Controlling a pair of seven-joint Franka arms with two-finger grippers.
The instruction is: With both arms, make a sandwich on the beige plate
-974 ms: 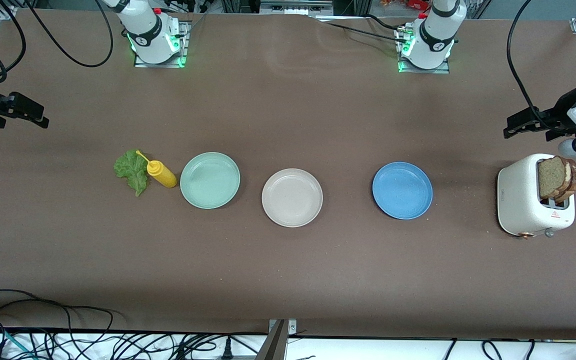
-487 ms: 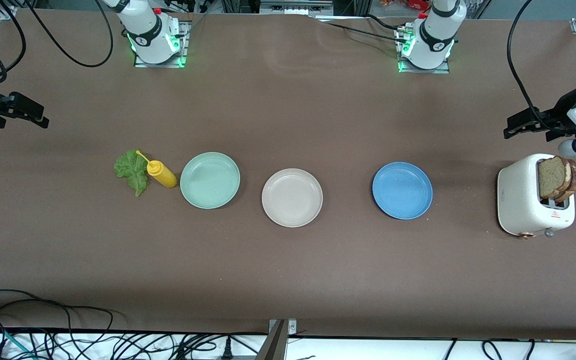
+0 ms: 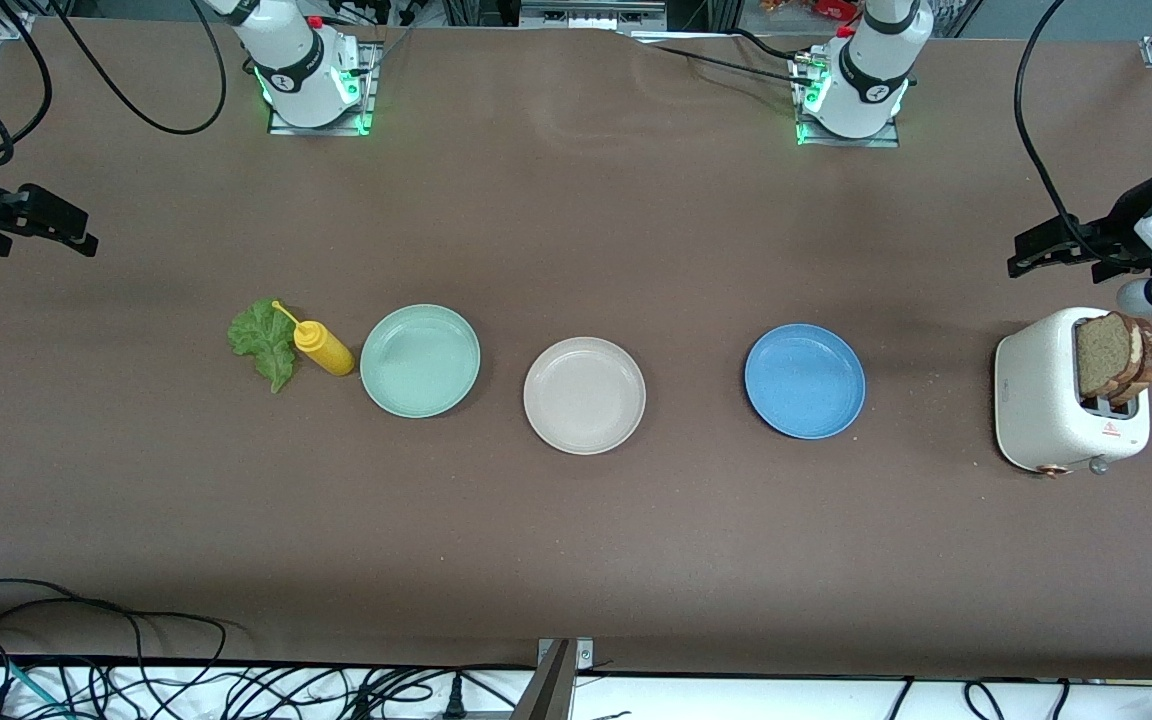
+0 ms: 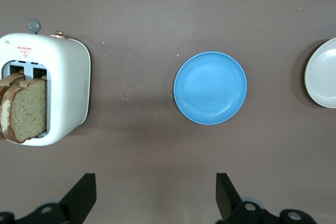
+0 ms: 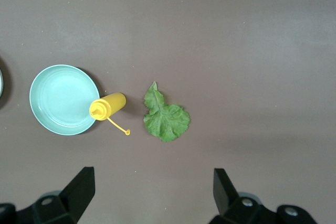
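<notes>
Front view: left gripper (image 3: pixel 1026 255) spread wide, empty, over table near toaster (image 3: pixel 1046 400)
Bread: bread slices (image 3: pixel 1116 355) upright in slots, closest to left arm
Right gripper (image 3: pixel 76 238): spread wide, empty, waiting

Arm shells: glossy white, rounded, on both the left arm (image 3: pixel 871 75) and the right arm (image 3: pixel 291 65).
Joint bands: dark grey rings with small round logos.
Base lights: green glow at each mounting plate.
Cables: black, looping from both arms.
Grippers: black; left gripper (image 4: pixel 155 195), right gripper (image 5: pixel 152 192), with wedge-shaped fingers (image 4: pixel 84 192).
</notes>
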